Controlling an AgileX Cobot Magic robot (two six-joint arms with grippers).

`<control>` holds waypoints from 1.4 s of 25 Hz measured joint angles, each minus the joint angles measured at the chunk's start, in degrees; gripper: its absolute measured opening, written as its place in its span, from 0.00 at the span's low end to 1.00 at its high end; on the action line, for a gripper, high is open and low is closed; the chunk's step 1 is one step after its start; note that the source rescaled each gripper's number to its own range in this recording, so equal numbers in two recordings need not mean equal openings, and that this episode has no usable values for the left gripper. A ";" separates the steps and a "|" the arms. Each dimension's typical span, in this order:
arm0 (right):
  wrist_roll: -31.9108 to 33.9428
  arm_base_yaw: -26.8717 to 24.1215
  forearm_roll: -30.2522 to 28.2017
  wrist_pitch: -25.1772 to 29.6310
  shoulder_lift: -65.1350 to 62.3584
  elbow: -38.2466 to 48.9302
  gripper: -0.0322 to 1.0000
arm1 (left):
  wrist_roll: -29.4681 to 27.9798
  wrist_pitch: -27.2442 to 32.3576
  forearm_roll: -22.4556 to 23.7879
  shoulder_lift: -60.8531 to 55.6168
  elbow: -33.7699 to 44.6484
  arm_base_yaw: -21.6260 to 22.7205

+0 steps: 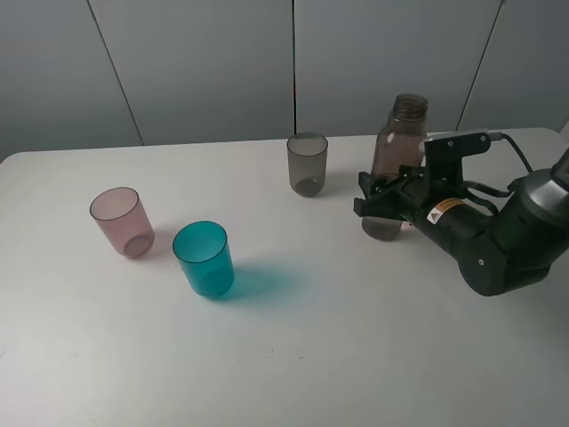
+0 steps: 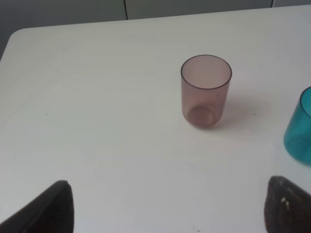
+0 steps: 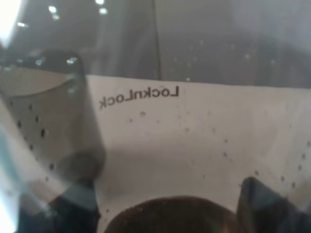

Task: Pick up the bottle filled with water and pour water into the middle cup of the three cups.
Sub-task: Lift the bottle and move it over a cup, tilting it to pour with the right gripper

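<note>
The smoky brown-grey bottle (image 1: pixel 398 142) stands upright on the white table at the right, with no cap. My right gripper (image 1: pixel 384 203) holds its lower body between its fingers. In the right wrist view the bottle's wall (image 3: pixel 194 126) fills the picture. The teal middle cup (image 1: pixel 204 258) stands left of centre, and its edge shows in the left wrist view (image 2: pixel 300 126). The pink cup (image 1: pixel 122 222) stands to its left, also seen from the left wrist (image 2: pixel 205 92). The smoky grey cup (image 1: pixel 308 164) stands at the back, left of the bottle. My left gripper (image 2: pixel 167 213) is open and empty, short of the pink cup.
The white table (image 1: pixel 293 356) has a rounded far-left corner (image 2: pixel 19 36). A grey panelled wall (image 1: pixel 204 62) stands behind it. My right arm (image 1: pixel 498 231) reaches in from the right edge. The grey cup shows blurred through the bottle in the right wrist view (image 3: pixel 53 121).
</note>
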 joint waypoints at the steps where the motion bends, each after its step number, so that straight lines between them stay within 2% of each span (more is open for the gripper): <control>1: 0.12 0.19 -0.41 0.82 -0.72 0.24 0.08 | 0.00 0.00 0.00 0.00 0.00 0.00; 4: 0.12 2.19 -0.02 3.12 -3.97 1.86 0.08 | 0.00 0.00 0.00 0.00 0.00 0.00; 9: -2.49 7.06 6.68 8.55 -13.51 2.83 0.08 | 0.00 0.00 0.00 0.00 0.00 0.00; 15: -18.10 16.61 19.25 15.07 -24.67 2.96 0.08 | 0.00 0.00 0.00 0.00 0.00 0.00; 22: -38.33 25.89 30.97 25.77 -26.24 -3.53 0.08 | 0.00 0.00 0.00 0.00 0.00 0.00; 25: -42.48 27.13 32.22 27.05 -24.26 -7.91 0.08 | 0.00 0.00 0.00 0.00 0.00 0.00; 29: -44.89 27.25 32.63 27.26 -20.45 -12.50 0.08 | 0.00 0.00 0.00 0.00 0.00 0.00; 35: -49.69 27.25 29.34 27.68 -14.83 -18.02 0.08 | 0.00 0.00 0.00 0.00 0.00 0.00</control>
